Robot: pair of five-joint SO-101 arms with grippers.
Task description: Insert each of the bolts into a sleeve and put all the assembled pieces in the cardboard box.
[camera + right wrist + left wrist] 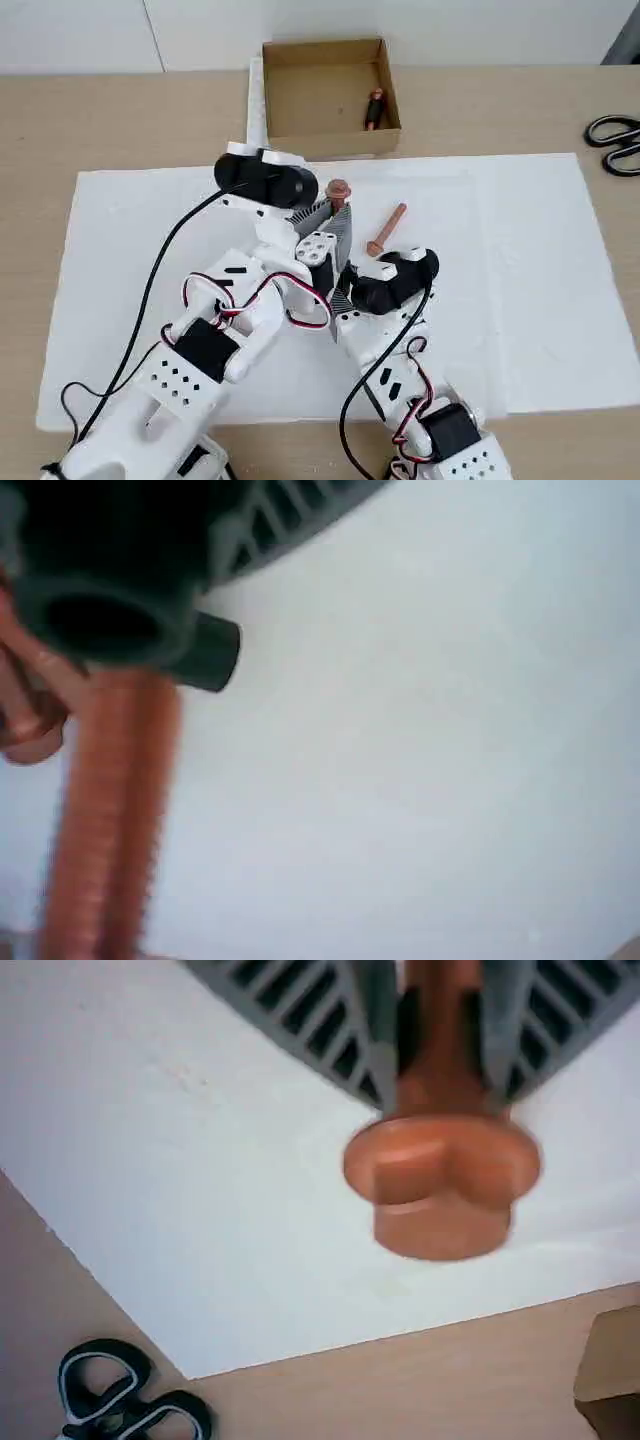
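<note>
Wooden table (60, 120) with white mat (520, 280); cardboard box (392, 95) at the mat's far edge, scissors (615, 143) at right. Left gripper (336, 205) pinches a bolt (338, 188) mid-mat; right gripper (150, 530) clamps a sleeve (100, 620) beside a loose bolt (386, 230).

My two arms: white shells, black motors, grey fingers.

My left arm (215, 340) and right arm (400, 365) are both built of blocky white plastic links with black motor boxes at the joints. My left arm's lower link carries a grid of small round holes (175, 380). A black cable (150, 280) and twisted red, white and black wires (300, 300) loop along me. My left gripper (336, 212) and right gripper (340, 298) have dark grey fingers (300, 1020), slotted like ribs.
</note>
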